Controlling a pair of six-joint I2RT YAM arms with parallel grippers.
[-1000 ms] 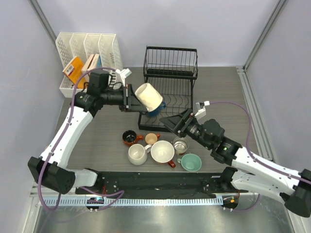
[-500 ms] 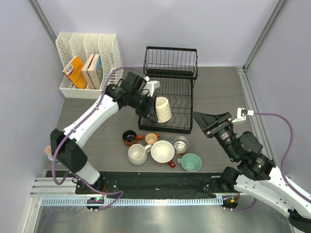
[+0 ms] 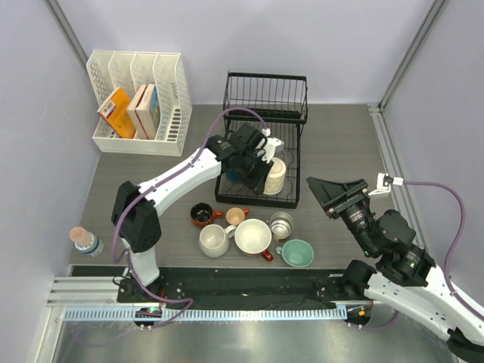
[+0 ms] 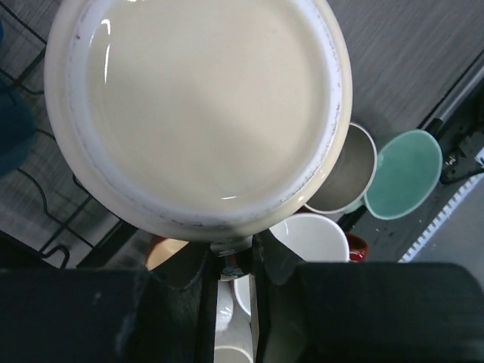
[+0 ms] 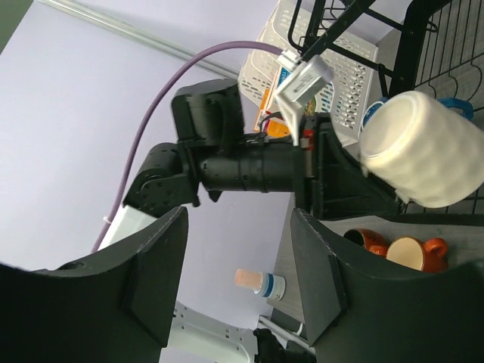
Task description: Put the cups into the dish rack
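Your left claw (image 3: 264, 169) grips a glossy cream mug (image 3: 277, 176), ribbed and cylindrical, above the black wire dish rack (image 3: 265, 76); your right claw (image 5: 239, 249) gapes empty.

Left tool (image 3: 263, 168) apparently tight on cream cup (image 3: 277, 175); right tool (image 3: 324, 195) agape.

Here's a robotics lab cell: plain pale partition walls (image 3: 249, 38), aluminium frame posts (image 3: 408, 53), white-and-black robot arms (image 3: 175, 176) bolted along a grey tabletop (image 3: 340, 144).
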